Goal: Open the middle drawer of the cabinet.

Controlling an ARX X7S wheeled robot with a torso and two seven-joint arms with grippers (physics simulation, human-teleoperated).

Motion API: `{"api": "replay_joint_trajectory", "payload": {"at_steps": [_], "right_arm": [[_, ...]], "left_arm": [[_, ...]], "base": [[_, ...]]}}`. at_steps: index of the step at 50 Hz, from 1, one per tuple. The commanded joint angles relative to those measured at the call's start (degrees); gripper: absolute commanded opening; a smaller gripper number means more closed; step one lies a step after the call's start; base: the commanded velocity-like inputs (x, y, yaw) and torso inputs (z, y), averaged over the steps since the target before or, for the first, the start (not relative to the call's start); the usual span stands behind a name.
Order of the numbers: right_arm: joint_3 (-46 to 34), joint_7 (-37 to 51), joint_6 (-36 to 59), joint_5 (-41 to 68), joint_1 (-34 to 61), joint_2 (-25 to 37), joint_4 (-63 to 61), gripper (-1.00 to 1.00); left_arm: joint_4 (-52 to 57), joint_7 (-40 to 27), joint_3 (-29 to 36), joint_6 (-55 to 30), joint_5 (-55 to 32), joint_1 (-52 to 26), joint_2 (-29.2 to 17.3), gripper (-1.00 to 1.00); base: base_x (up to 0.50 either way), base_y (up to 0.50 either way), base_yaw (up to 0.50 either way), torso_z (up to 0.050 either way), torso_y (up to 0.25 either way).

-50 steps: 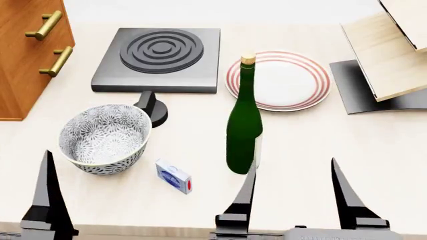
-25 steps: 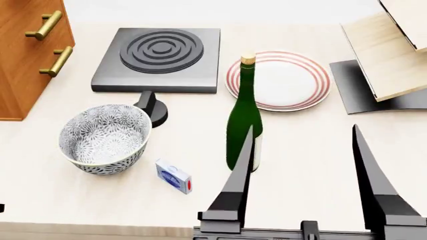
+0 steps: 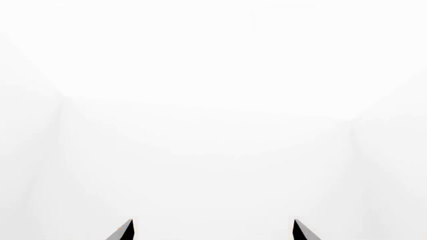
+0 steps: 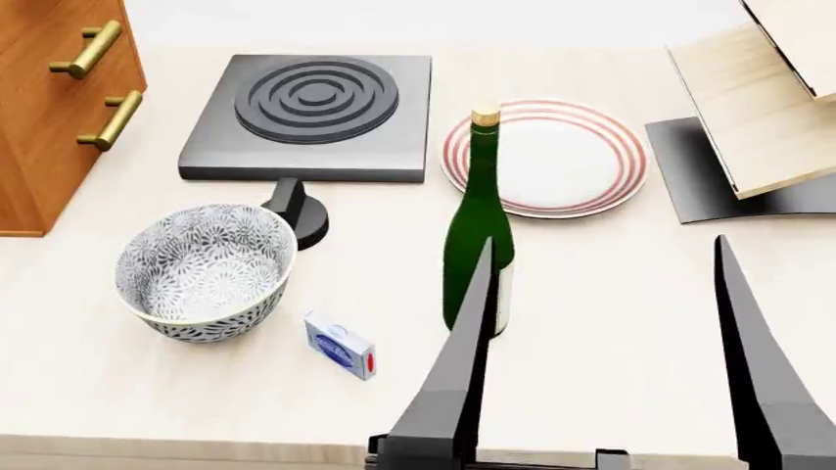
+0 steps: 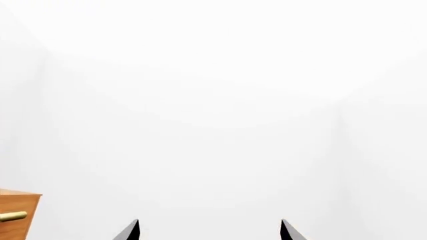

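Note:
The orange-brown cabinet (image 4: pixel 53 137) stands at the table's far left. Two of its drawer fronts show, each with a brass bar handle (image 4: pixel 88 49) (image 4: pixel 112 119). I cannot tell which front is the middle drawer. My right gripper (image 4: pixel 604 240) rises from the near edge, open and holding nothing, well right of the cabinet and close to the green bottle (image 4: pixel 477 235). In the right wrist view the gripper (image 5: pixel 209 221) faces white wall, with a cabinet corner (image 5: pixel 19 210) at the frame's edge. My left gripper (image 3: pixel 213 221) is open, seen only against white; the head view does not show it.
A patterned bowl (image 4: pixel 206 269), a small blue and white box (image 4: pixel 340 346) and a black knob (image 4: pixel 298 209) lie near the front left. Behind them is a dark stove plate (image 4: pixel 313 113), then a striped plate (image 4: pixel 549 157). A pale wooden rack (image 4: pixel 765 98) stands at right.
The right gripper's fingers have climbed higher and shifted slightly right in the head view. The left gripper's finger, at the bottom left a second ago, has left that view.

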Motion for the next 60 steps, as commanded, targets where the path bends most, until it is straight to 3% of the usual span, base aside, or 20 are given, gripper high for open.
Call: {"api": "replay_joint_trajectory", "payload": {"at_steps": [1,60], "right_arm": [[-0.1,-0.5,-1.4,-0.5,-0.4,-0.2,-0.1,1.0],[-0.5,-1.5,-1.6,-1.3,-0.3,-0.1,-0.1,1.0]], "left_arm": [[-0.1,-2.3,2.0,1.5,0.6,-0.6,-2.3,1.0],[-1.1,-5.1,6.3,3.0,3.6,-2.0,-4.5,1.0]], "base": [[0.13,0.0,0.0,0.0,0.0],[0.4,0.0,0.0,0.0,0.0]]}}
